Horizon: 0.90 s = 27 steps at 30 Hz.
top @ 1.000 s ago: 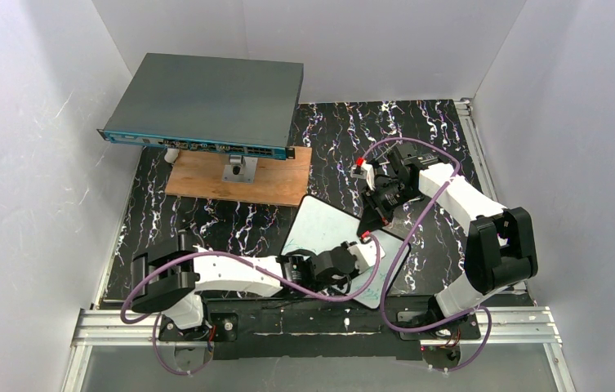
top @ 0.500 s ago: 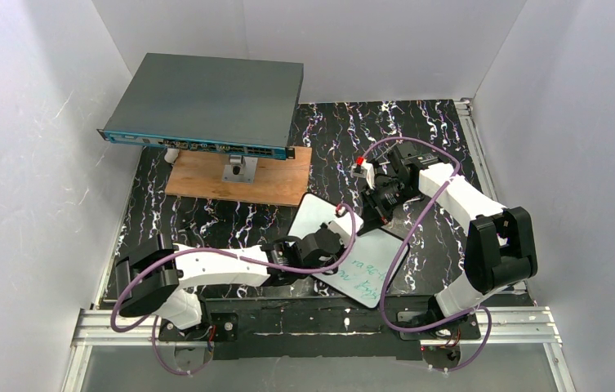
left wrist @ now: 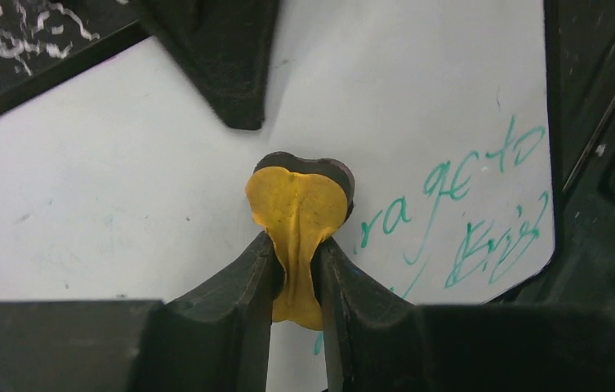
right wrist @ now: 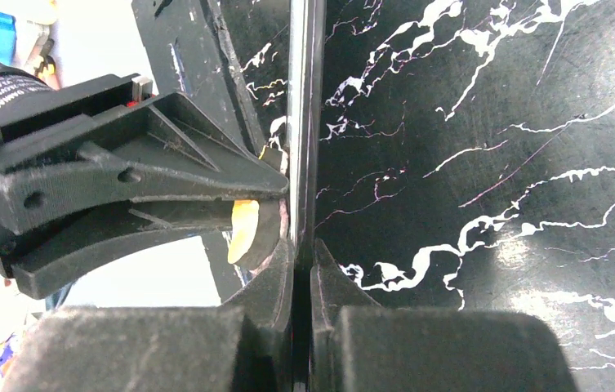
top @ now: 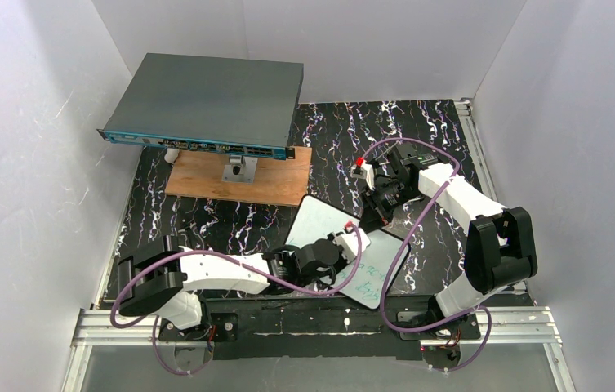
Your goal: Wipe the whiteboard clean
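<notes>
The whiteboard (top: 312,219) leans tilted at the table's middle, with green writing (top: 367,282) at its near right corner. My right gripper (top: 368,226) is shut on the board's top edge (right wrist: 304,98), its jaws either side of the thin rim (right wrist: 302,261). My left gripper (top: 339,246) is shut on a yellow eraser pad (left wrist: 300,208) with a dark underside, pressed on the white face (left wrist: 124,180). Green words (left wrist: 467,204) lie just right of the pad. The pad also shows in the right wrist view (right wrist: 247,230). The board's stand is hidden.
A large grey flat box with a blue front edge (top: 206,102) stands on a mount over a brown wooden plank (top: 238,178) at the back left. White walls close in the black marbled table (top: 434,131). Metal rails (top: 320,327) run along the near edge.
My left gripper swept the eraser up and left across the board, then back a little to the right. More green writing shows at the near right corner. The right gripper stays put.
</notes>
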{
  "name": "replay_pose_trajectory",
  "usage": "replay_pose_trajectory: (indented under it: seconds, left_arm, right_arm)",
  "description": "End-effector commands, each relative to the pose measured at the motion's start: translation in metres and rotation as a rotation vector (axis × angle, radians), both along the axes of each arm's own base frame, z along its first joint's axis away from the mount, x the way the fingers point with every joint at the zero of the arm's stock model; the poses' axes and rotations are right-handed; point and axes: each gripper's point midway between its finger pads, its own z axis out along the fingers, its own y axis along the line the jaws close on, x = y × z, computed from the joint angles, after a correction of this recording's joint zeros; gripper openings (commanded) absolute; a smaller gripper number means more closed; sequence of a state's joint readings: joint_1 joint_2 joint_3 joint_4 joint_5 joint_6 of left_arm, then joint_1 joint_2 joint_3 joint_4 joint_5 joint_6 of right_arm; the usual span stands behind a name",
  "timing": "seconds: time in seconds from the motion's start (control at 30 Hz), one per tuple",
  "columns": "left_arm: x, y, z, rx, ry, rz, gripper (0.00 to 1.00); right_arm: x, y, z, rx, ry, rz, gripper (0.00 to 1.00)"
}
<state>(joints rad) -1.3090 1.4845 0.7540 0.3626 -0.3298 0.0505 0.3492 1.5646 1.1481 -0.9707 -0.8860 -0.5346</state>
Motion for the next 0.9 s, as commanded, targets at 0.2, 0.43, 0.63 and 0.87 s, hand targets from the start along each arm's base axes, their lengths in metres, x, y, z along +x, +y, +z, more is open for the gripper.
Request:
replay_pose_trajectory:
  seconds: [0.2, 0.43, 0.63, 0.87]
  left_arm:
    - [0.048, 0.066, -0.011, -0.113, 0.146, 0.422, 0.0]
    - [0.013, 0.021, -0.004, -0.067, 0.018, 0.066, 0.0]
    - [-0.019, -0.015, -0.003, -0.026, -0.051, -0.123, 0.0]
    - [-0.014, -0.017, -0.004, -0.054, -0.036, -0.045, 0.0]
  right_arm:
    - [0.009, 0.009, 0.0, 0.051, -0.115, 0.08, 0.01]
    - [0.009, 0.009, 0.0, 0.054, -0.108, 0.074, 0.01]
    - [0.009, 0.011, 0.002, 0.063, -0.109, 0.073, 0.01]
    - [0.008, 0.011, 0.004, 0.067, -0.114, 0.074, 0.01]
